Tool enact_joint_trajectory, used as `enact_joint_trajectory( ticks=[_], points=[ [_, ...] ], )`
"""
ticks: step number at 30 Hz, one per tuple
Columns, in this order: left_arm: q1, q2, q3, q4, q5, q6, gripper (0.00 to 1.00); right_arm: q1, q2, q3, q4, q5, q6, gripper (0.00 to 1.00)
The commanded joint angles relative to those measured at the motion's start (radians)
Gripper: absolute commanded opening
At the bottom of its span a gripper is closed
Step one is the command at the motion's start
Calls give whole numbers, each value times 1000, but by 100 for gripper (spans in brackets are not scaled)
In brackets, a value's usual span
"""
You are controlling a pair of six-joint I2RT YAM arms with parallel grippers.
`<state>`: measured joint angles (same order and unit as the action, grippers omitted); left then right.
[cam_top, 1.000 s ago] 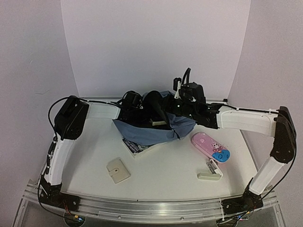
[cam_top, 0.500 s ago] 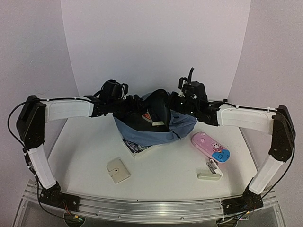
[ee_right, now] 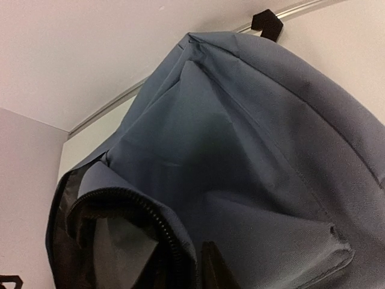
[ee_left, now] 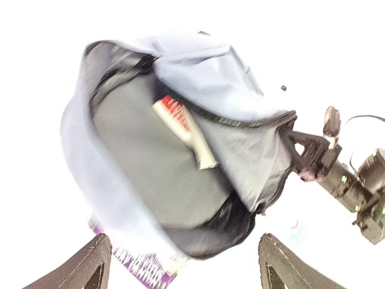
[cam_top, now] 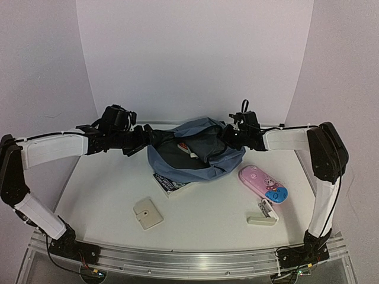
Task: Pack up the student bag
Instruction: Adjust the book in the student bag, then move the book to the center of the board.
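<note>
The slate-blue student bag (cam_top: pixel 195 155) lies at the back middle of the table with its main zip open. Its grey lining and a red and white packet (ee_left: pixel 180 129) show inside. My left gripper (cam_top: pixel 155 137) is open and empty, just left of the bag's mouth; in the left wrist view its fingers (ee_left: pixel 99 265) stand wide apart short of the bag (ee_left: pixel 138 150). My right gripper (cam_top: pixel 227 135) is partly open at the bag's right rim beside the zip (ee_right: pixel 162 235). Both of its fingers (ee_right: pixel 210 268) show against the fabric (ee_right: pixel 252 156).
A purple-covered book (cam_top: pixel 172 184) sticks out from under the bag's front edge. A pink and blue pencil case (cam_top: pixel 262 183) lies at the right, a white stapler-like item (cam_top: pixel 263 214) in front of it. A beige square pad (cam_top: pixel 147 213) lies front left.
My left arm has pulled out of the bag and swung left, its gripper now clear of the opening. My right arm has drawn back right, still at the rim. The bag's mouth now stands open.
</note>
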<state>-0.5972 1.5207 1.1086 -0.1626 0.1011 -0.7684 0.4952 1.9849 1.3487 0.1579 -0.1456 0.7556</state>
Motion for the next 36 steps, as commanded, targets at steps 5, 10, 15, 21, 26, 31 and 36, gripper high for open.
enact_joint_trajectory(
  ticks=[5,10,15,21,26,31,36],
  points=[
    [11,-243,-144,-145,-45,-42,86,-3,-79,-13,29,-108,-67,69],
    [12,-355,-246,-186,-53,-39,89,-3,-205,-105,29,-178,-111,82],
    [14,-422,-337,-166,-41,-44,90,-3,-348,-189,35,-248,-144,91],
    [17,-409,-425,-44,41,-21,89,-1,-509,-300,39,-271,-109,92],
    [53,-353,-479,91,125,-29,86,12,-662,-471,96,-257,51,88],
    [107,-201,-464,197,216,-42,84,102,-773,-674,237,-209,252,79],
    [117,-39,-400,265,275,-15,76,260,-762,-762,346,-83,371,72]
  ],
)
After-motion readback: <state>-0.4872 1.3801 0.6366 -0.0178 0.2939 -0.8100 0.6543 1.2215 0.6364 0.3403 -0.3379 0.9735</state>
